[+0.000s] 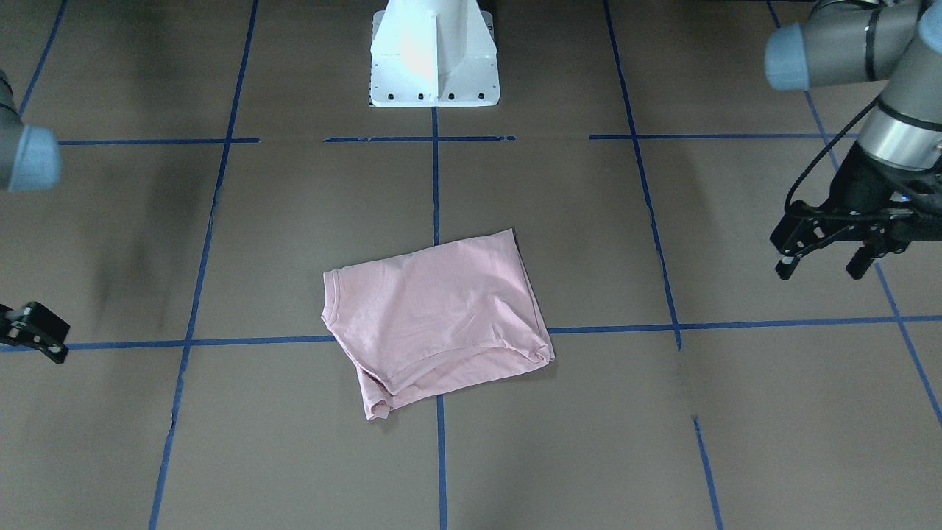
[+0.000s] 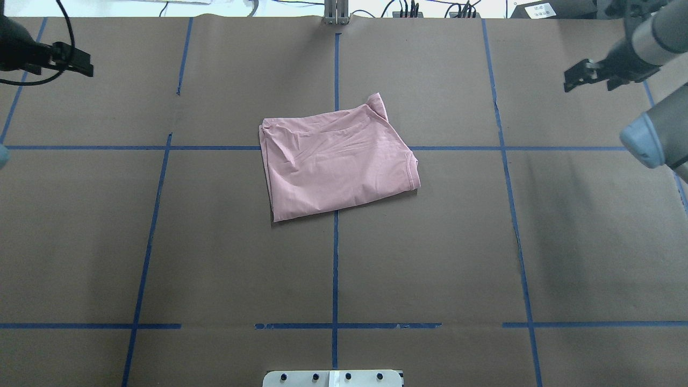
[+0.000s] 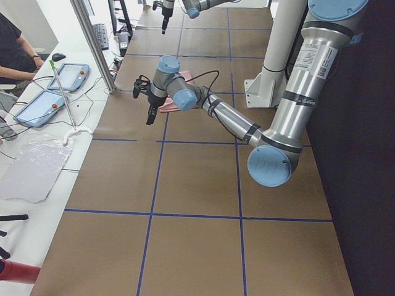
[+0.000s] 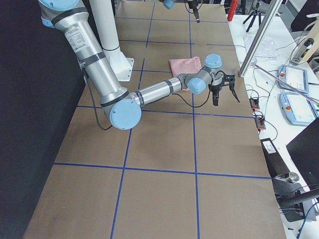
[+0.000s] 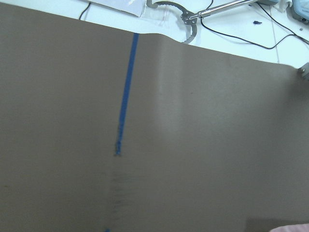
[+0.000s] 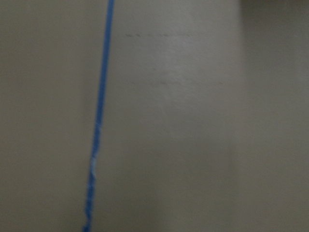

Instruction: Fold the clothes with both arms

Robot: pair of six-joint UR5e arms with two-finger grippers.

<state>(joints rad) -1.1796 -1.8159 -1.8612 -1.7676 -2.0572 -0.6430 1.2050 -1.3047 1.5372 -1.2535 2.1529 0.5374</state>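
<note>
The clothes, one pale pink T-shirt (image 1: pixel 441 309), lie folded into a rough rectangle at the middle of the brown table (image 2: pixel 333 166), plain side up, with no print showing. Both arms hang well away from the shirt. My left gripper (image 1: pixel 820 266) hovers open and empty far out to the shirt's side, and in the overhead view the left gripper (image 2: pixel 80 64) sits at the far left corner. My right gripper (image 2: pixel 586 80) hovers at the opposite far corner, fingers apart and holding nothing. A sliver of the pink shirt (image 5: pixel 289 228) shows in the left wrist view.
Blue tape lines (image 2: pixel 335 269) grid the brown table. The white base pedestal (image 1: pixel 434 66) stands at the robot's edge. Beyond the far edge are tablets (image 3: pixel 68 77), cables and a seated person (image 3: pixel 15 49).
</note>
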